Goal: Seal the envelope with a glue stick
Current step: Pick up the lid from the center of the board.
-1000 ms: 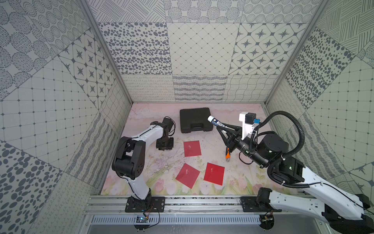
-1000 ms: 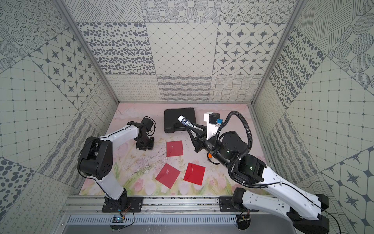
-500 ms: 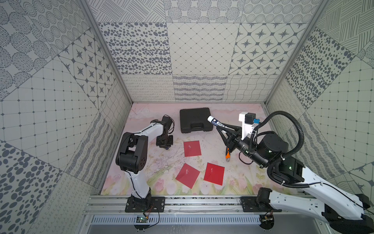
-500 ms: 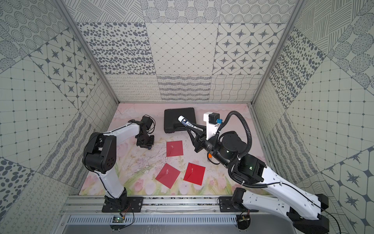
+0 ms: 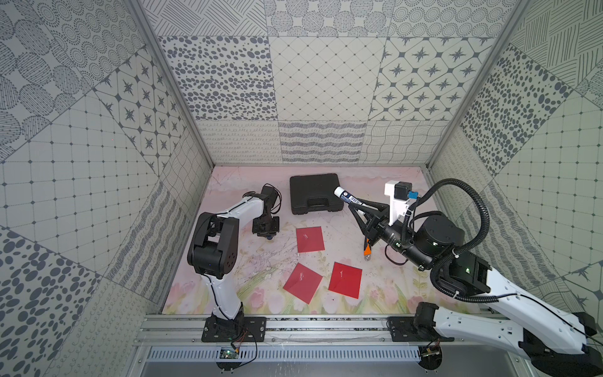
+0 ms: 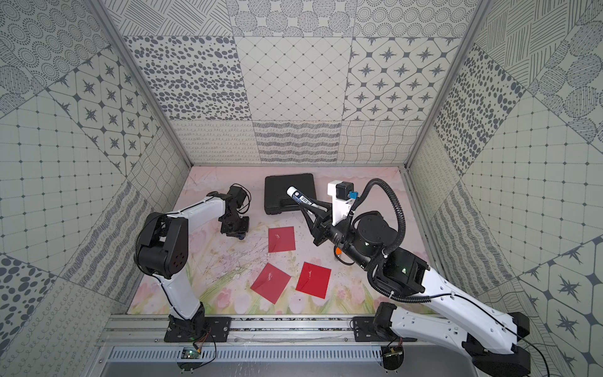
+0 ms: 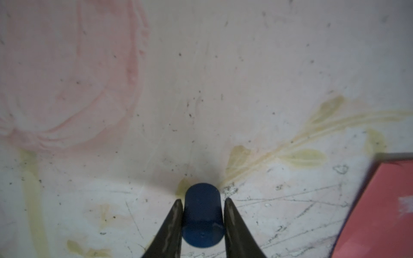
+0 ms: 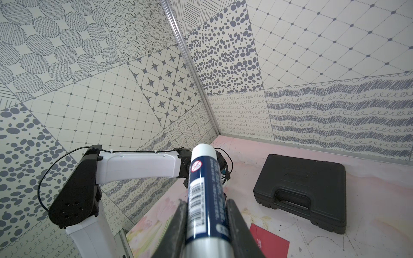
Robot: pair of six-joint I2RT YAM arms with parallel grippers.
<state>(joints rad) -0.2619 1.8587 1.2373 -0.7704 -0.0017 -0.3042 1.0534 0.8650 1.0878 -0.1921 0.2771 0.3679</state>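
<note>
I judged the right gripper clamped the glue stick aloft while the left gripper pinched its cap clear.

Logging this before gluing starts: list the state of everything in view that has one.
glue stick: uncapped, raised, clamped in right gripper.
blue cap: off the stick, pinched by left gripper at the table.
red envelopes: flat on table; sealed or not, unclear.
black case: closed, lying flat.
wrench: lying on table, partly hidden.
</note>
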